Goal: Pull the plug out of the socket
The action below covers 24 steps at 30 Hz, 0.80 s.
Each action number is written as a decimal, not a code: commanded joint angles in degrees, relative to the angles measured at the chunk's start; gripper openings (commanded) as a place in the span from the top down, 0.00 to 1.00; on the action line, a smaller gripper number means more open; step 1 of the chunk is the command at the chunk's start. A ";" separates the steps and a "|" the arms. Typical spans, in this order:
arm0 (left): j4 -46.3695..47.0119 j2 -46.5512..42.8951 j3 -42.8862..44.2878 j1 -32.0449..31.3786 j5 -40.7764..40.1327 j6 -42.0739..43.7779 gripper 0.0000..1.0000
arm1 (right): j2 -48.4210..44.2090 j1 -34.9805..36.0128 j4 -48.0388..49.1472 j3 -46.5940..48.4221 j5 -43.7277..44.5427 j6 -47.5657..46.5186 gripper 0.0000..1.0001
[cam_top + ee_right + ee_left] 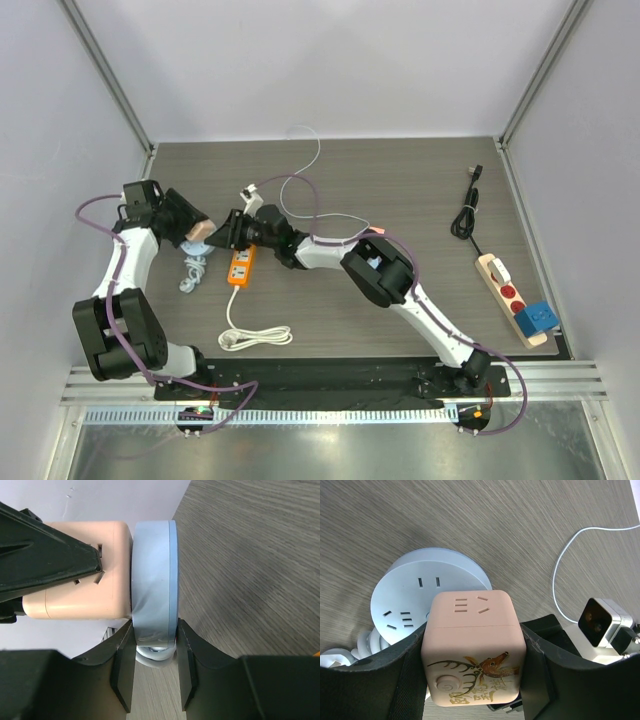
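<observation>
Left gripper (474, 677): clamped on both sides of pink cube (472, 630)
Cube: gold deer drawing
Round socket (405, 595): pale blue, behind cube
Cable (559, 562): white, curving on table (470, 515)

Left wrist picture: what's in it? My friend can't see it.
A pink cube with a golden deer drawing is squeezed in the left gripper, in front of a round light-blue socket. A white cable curves across the wooden table on the right.

plug (537, 317) smooth plastic; table (400, 180) matt woodgrain
</observation>
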 commanded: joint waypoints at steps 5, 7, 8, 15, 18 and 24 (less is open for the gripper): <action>2.68 0.60 1.92 0.15 6.74 -2.64 1.00 | 3.51 0.31 -14.63 5.53 8.88 -1.06 0.99; 1.89 1.05 2.44 1.11 6.48 -2.90 1.00 | 4.04 0.58 -17.44 7.89 8.27 -2.75 0.99; 1.27 1.05 2.62 2.33 6.31 -2.99 1.00 | 4.82 0.66 -18.93 8.52 8.09 -4.23 0.99; -0.40 0.35 2.53 4.45 3.50 -2.91 1.00 | 5.80 2.51 -25.00 12.65 10.46 -9.17 0.99; -0.93 0.26 2.97 4.46 2.79 -2.55 1.00 | 5.80 2.60 -27.28 13.71 12.04 -10.66 0.99; 3.11 -2.20 0.69 5.77 5.07 -3.34 1.00 | 6.94 2.77 -30.29 16.61 13.81 -14.36 0.99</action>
